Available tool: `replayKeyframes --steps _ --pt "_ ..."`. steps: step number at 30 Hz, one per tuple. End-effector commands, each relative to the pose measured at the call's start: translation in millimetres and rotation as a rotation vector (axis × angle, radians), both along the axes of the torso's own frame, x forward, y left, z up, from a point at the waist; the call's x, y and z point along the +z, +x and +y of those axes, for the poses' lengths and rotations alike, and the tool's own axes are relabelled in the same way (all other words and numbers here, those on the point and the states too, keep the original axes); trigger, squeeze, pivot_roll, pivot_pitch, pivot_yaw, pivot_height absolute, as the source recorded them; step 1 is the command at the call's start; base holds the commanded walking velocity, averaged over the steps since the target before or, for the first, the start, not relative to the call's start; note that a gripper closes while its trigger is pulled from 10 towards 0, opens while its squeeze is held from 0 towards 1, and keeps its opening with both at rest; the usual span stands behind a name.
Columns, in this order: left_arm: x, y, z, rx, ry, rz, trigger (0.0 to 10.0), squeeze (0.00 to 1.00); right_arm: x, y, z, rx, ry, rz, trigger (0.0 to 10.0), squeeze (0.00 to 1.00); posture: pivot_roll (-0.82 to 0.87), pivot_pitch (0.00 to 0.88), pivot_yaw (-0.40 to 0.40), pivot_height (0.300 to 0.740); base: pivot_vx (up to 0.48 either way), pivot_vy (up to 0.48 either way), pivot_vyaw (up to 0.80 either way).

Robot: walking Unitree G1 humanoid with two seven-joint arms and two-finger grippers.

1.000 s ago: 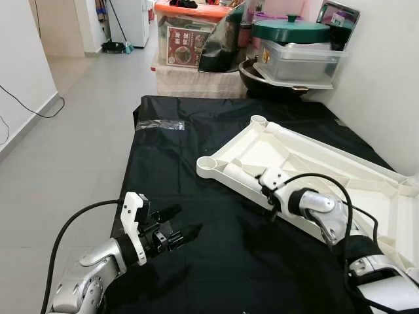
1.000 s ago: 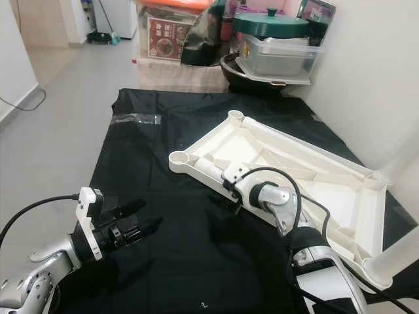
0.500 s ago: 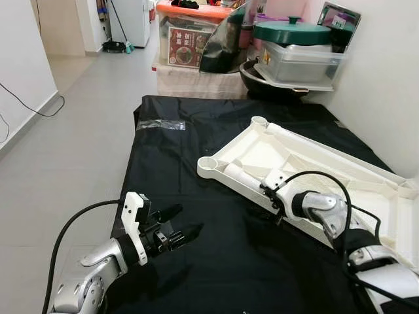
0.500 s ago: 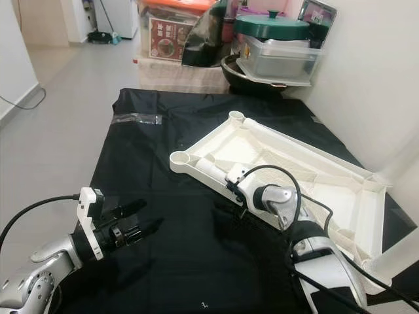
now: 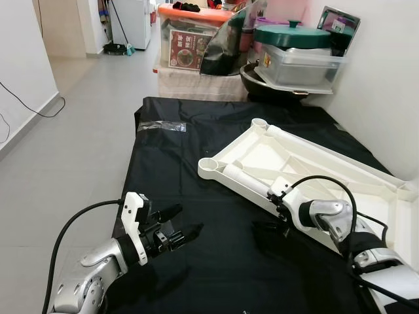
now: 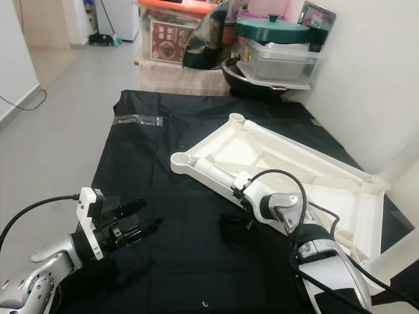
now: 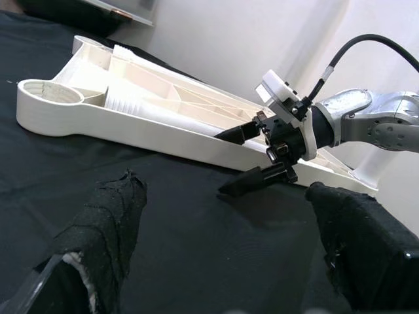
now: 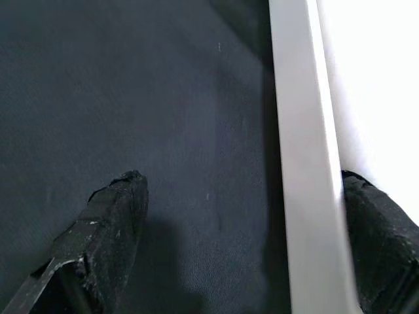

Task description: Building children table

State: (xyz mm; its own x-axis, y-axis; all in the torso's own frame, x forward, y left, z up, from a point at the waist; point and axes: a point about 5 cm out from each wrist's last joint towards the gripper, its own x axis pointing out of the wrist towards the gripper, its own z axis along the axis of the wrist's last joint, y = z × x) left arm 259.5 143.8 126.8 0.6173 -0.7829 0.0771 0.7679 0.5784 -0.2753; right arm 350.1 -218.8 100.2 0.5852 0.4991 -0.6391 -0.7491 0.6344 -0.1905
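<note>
Right claw (image 7: 252, 156): slid lower right along white tabletop (image 5: 314, 163) rim, fingers apart astride it. Left claw (image 5: 177, 229): apart, hovering lower left. Advice: clamp squarely before lifting.

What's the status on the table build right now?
Right gripper open, straddling the white tabletop's near rim. Left gripper open, hovering over the black cloth. Nothing in the way.

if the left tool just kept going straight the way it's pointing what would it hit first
Probably the right tool, which sits straight ahead of the left tool over the black cloth, astride the white tabletop edge. Depth is unclear, so the tabletop rim could come first.
</note>
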Motion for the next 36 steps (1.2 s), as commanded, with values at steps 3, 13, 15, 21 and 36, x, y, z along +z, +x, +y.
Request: replayKeyframes --steps 3,13,15,21,36 --pt "-1 -0.8 -3.3 -0.005 -0.008 -0.001 10.0 0.00 -27 -14.1 -8.6 -0.060 -0.099 0.120 10.0 0.00 0.07 0.000 -0.149 0.740 0.000 0.000 0.00" --pt "-1 -1.4 -3.9 -0.011 -0.012 -0.001 10.0 0.00 -19 -23.5 -0.7 0.294 -0.123 0.068 0.0 0.00 0.07 0.000 -0.147 0.740 0.000 0.000 0.00" --pt "-1 -1.6 -4.0 -0.012 -0.014 -0.001 10.0 0.00 -16 -26.2 -0.8 0.372 -0.153 0.061 0.0 0.00 0.06 0.000 -0.148 0.740 0.000 0.000 0.00" --pt "-1 -1.9 -5.2 -0.014 -0.019 -0.001 10.0 0.00 -11 -31.8 -1.5 0.511 -0.183 0.056 0.0 0.00 0.06 0.000 -0.152 0.740 0.000 0.000 0.00" --pt "6 -4.0 -6.4 -0.003 -0.011 -0.011 10.0 0.00 3 -48.6 -0.4 0.995 -0.497 -0.077 0.0 0.00 0.04 0.000 -0.148 0.740 0.000 0.000 0.00"
